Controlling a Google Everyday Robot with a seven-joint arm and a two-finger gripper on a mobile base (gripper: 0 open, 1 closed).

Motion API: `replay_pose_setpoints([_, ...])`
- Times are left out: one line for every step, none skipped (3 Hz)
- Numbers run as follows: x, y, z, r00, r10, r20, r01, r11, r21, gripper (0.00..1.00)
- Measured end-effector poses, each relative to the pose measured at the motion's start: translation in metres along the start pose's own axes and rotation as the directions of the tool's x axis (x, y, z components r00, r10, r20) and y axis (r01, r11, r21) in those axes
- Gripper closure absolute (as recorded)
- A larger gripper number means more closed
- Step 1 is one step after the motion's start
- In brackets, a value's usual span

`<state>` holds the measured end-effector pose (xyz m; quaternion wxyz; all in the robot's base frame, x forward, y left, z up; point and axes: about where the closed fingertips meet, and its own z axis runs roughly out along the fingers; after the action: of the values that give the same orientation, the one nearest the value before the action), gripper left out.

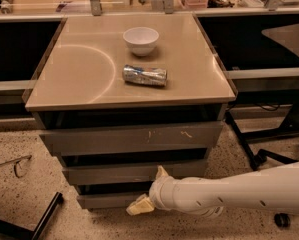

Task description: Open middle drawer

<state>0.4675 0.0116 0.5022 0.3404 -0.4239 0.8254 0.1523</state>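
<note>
The grey cabinet has three stacked drawer fronts under a beige top (79,79). The middle drawer (109,174) is the low, plain grey front below the taller scratched front (134,138). It looks closed, with a dark gap above it. My gripper (150,190) is at the end of the white arm (239,191), which comes in from the lower right. It is open. The upper fingertip (161,173) is in front of the middle drawer near its upper edge. The lower fingertip (139,206) is in front of the bottom drawer (104,200).
A white bowl (141,39) and a crushed can (145,75) lie on the cabinet top. Black chair legs (261,154) stand on the speckled floor at the right. A dark bar (44,216) and a thin wire (11,164) lie at the left. Counters run behind.
</note>
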Motion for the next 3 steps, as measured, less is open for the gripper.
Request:
replay_pose_setpoints([0.002,-0.009,0.01,1.0,0.003,0.019,-0.003,1.0,0.002,0.0])
replay_pose_setpoints([0.0,-0.033,0.027,0.998,0.005,0.067,-0.008,0.9988,0.049,0.0])
replay_pose_setpoints([-0.004,-0.053,0.044,0.997,-0.002,0.079,-0.005,0.9961,0.088,0.0])
